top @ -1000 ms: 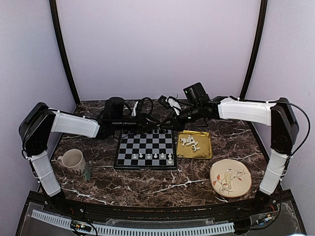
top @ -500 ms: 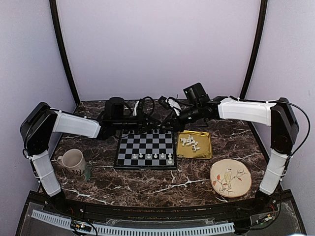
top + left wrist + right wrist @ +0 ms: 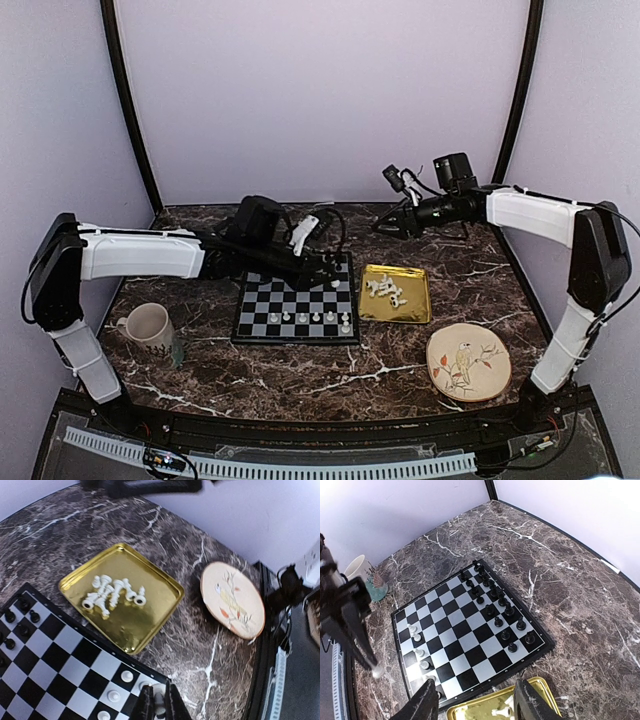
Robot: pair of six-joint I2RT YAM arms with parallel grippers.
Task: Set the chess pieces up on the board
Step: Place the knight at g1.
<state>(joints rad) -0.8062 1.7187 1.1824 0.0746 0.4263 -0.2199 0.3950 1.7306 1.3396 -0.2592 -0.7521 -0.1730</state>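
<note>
The chess pieces [image 3: 112, 591] are in 2 places. A small heap of white men lies toppled in the gold tray [image 3: 145, 622], just beside the board [image 3: 262, 298]. A row of white pawns [image 3: 302, 318] stands along the board's near side, with what looks like 1 more behind it at the tray-side corner. The black men [image 3: 495, 610] line the far side. 1 further white piece [image 3: 377, 670] is off every surface, pinched between the closed fingers of the left gripper [image 3: 158, 695]. That gripper hangs above the tray-side part of the board, but how high I cannot tell. The right gripper [image 3: 476, 696] is raised over the back of the counter [image 3: 300, 375] behind the tray, its fingers partly open and carrying nothing. The step in hand looks like a placement: the left arm is taking its piece to a vacant square among white's ranks. The next move calls for lowering the piece upright onto that square without grazing the closely spaced pawns, then opening the fingers and lifting straight up. The right arm seems placed to drop to the tray for another. Those pieces lie on their sides and touch one another, so singling 1 out will likely need a narrow, careful pinch. The bird plate [image 3: 468, 362] and the mug [image 3: 148, 325] sit well apart from the work.
</note>
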